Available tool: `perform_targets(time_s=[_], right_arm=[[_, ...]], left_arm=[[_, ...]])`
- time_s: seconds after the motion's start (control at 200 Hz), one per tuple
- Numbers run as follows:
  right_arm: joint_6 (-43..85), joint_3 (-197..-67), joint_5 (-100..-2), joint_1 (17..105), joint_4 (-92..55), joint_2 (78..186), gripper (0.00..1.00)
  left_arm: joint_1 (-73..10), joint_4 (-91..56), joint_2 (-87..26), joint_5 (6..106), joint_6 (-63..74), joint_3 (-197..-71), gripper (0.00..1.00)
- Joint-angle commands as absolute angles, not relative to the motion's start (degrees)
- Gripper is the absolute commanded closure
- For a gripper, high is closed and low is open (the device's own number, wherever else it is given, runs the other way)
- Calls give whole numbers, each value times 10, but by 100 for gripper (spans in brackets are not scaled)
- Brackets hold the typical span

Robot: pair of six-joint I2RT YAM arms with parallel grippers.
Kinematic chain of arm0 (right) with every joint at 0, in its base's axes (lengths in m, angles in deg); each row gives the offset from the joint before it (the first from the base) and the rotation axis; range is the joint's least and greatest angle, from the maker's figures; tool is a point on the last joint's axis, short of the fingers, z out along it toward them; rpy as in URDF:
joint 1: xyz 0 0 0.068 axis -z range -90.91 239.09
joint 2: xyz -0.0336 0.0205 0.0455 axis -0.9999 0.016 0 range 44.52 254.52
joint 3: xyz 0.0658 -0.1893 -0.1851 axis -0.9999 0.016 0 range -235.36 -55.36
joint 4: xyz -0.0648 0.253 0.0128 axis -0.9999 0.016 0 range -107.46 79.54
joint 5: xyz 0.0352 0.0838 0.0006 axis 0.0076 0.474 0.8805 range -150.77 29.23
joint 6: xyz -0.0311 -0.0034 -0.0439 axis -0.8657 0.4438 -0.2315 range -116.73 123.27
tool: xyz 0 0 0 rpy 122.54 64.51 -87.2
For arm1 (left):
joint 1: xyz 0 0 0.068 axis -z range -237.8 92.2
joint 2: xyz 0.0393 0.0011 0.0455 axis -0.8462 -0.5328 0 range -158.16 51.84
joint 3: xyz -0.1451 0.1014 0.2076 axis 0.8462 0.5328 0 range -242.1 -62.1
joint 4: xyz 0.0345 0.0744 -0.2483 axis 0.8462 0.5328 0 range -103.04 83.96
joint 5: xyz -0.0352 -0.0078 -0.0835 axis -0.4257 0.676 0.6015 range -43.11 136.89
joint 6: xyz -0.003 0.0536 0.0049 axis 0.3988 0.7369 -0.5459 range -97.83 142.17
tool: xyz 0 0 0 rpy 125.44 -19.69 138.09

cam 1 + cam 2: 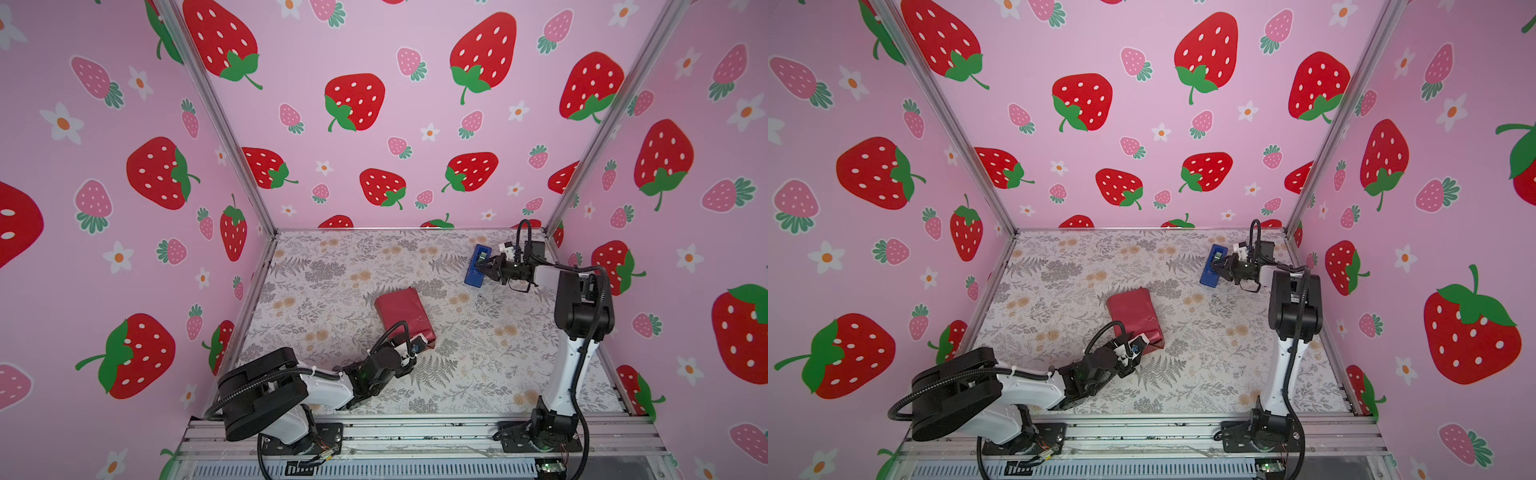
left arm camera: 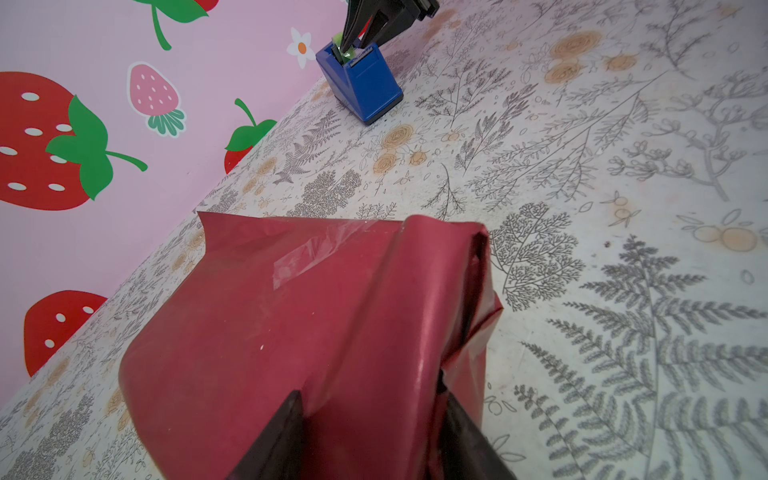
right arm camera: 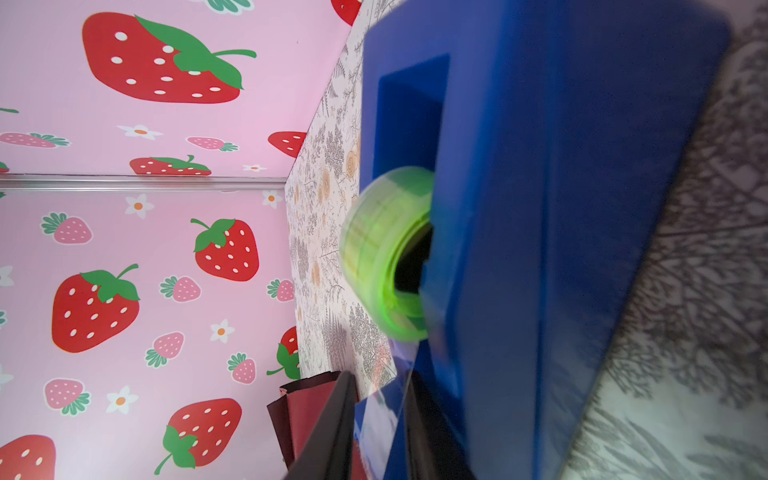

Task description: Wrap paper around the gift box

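The maroon paper (image 1: 401, 311) (image 1: 1131, 309) is folded into a bundle in the middle of the table; the gift box is hidden under it. A strip of clear tape (image 2: 299, 262) lies across its top. My left gripper (image 1: 420, 344) (image 1: 1141, 345) (image 2: 372, 392) sits at the bundle's near end, shut on a raised fold of paper (image 2: 291, 324). My right gripper (image 1: 483, 266) (image 1: 1217, 266) (image 3: 379, 376) is at the top of the blue tape dispenser (image 1: 473, 277) (image 3: 540, 208). Its jaws stand a narrow gap apart, with a clear tape strip (image 3: 386, 399) from the green roll (image 3: 382, 249) running between them.
The floral table (image 1: 332, 257) is enclosed by strawberry-print walls at the back and both sides. The dispenser (image 1: 1209, 277) (image 2: 365, 87) stands near the back right corner. An aluminium rail (image 1: 415, 432) with both arm bases runs along the front edge.
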State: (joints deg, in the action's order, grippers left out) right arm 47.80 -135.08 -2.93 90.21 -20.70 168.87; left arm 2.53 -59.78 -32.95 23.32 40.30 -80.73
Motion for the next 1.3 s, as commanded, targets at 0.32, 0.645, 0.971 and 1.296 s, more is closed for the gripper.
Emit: perform_targets(time_s=[0.32,0.645,0.971,1.296], right_arm=[[509,-1352,-30,895,-218,1696,93],[519,-1345,-28,895,-224,1652,100],[508,-1303,-21,886,-221,1604,100],[477,-1230,-26,864,-195,1555,100]], left_arm=[[23,-516,-348,235,391,-798,47],[22,-517,-345,232,391,-797,47],[22,-521,-348,230,392,-798,47],[21,-524,-351,230,393,-797,47]])
